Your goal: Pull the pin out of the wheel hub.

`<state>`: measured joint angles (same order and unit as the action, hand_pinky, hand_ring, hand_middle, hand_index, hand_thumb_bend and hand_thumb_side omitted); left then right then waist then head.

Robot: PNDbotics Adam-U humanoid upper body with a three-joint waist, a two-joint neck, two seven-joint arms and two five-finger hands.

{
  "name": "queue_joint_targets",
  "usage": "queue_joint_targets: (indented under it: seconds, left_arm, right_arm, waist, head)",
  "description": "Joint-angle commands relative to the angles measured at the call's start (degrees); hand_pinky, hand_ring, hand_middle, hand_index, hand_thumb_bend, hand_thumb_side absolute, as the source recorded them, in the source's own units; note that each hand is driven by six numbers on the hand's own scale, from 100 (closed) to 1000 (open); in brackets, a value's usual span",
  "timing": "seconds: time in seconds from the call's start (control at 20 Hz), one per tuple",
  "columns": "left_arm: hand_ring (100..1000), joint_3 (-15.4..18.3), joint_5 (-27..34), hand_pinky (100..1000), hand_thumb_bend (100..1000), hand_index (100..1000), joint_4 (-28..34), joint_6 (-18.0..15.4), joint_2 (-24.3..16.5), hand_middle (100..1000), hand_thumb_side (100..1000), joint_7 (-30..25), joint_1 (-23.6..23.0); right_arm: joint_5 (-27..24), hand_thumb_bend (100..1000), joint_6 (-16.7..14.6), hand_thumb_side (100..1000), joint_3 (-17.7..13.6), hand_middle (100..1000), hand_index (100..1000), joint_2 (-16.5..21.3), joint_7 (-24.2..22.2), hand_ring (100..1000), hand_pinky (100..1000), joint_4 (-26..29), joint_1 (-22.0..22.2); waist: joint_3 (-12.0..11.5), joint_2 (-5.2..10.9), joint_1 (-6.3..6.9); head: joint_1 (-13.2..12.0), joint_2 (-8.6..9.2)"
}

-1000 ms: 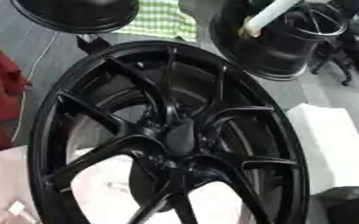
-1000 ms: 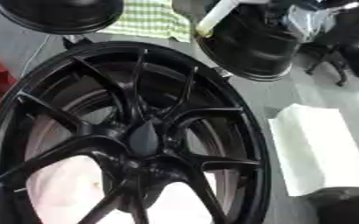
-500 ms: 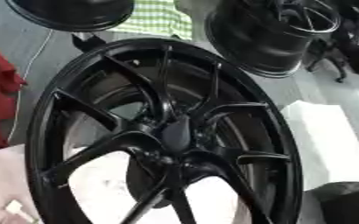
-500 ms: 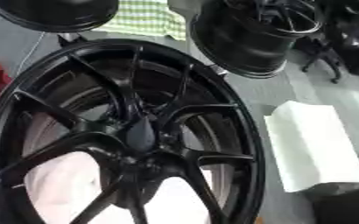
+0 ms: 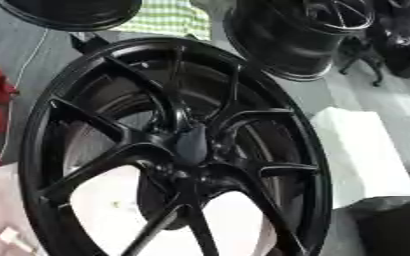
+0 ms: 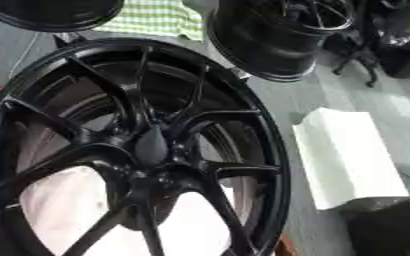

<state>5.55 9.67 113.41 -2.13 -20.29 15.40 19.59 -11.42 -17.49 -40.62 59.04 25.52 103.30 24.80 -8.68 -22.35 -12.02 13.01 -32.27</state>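
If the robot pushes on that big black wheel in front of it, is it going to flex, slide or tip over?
The big black wheel looks like rigid cast metal with thick spokes, so it probably won't flex. It seems heavy for its size and likely resists sliding. It appears tilted rather than flat, so a sideways push might rock it.

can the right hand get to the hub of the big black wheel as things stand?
Can't say for sure: the right hand shows in neither view. The hub itself faces the camera with nothing over it but the pin; only the spokes radiate around it. A dark, pointed pin is discernible there.
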Motion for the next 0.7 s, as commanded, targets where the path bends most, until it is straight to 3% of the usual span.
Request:
queue_joint_targets:
  seconds: [0.05,0.2,0.45,0.6,0.7]
  left_arm:
    - [730,0.47,-0.31,715,144,821,1.18,0.00,-1.26,627,796,0.33,0.00]
    - [730,0.45,-0.24,714,145,821,1.18,0.12,-0.91,627,798,0.36,-0.49]
    - [730,0.53,-0.12,713,141,821,1.18,0.22,-0.35,627,794,0.51,-0.97]
    - [730,0.51,-0.04,712,140,821,1.18,0.23,-0.02,627,792,0.48,-0.96]
    - [729,0.54,0.05,711,137,820,1.18,0.33,0.19,626,792,0.56,-1.09]
  right_arm:
    - [1.32,100,-0.39,100,-3.11,192,406,-3.31,3.28,630,790,0.54,3.25]
    - [3.31,100,0.30,100,-3.51,198,411,-7.97,4.08,635,791,3.13,7.18]
    - [10.69,100,4.24,100,-1.51,224,438,-17.83,4.39,654,791,10.75,11.08]
    - [13.67,100,3.79,100,-0.10,286,500,-22.23,4.59,682,795,11.23,11.44]
    - [15.51,100,3.76,100,0.76,387,587,-24.64,4.23,726,811,11.28,11.43]
  waist:
    - [0.78,1.62,0.66]
    - [1.96,1.83,1.40]
    - [3.68,2.22,2.94]
    - [4.32,2.36,3.86]
    - [4.79,2.50,4.56]
  head:
    - [-0.33,-0.70]
    - [-1.01,-1.17]
    - [-2.39,-2.32]
    - [-2.95,-2.58]
    - [-3.13,-2.80]
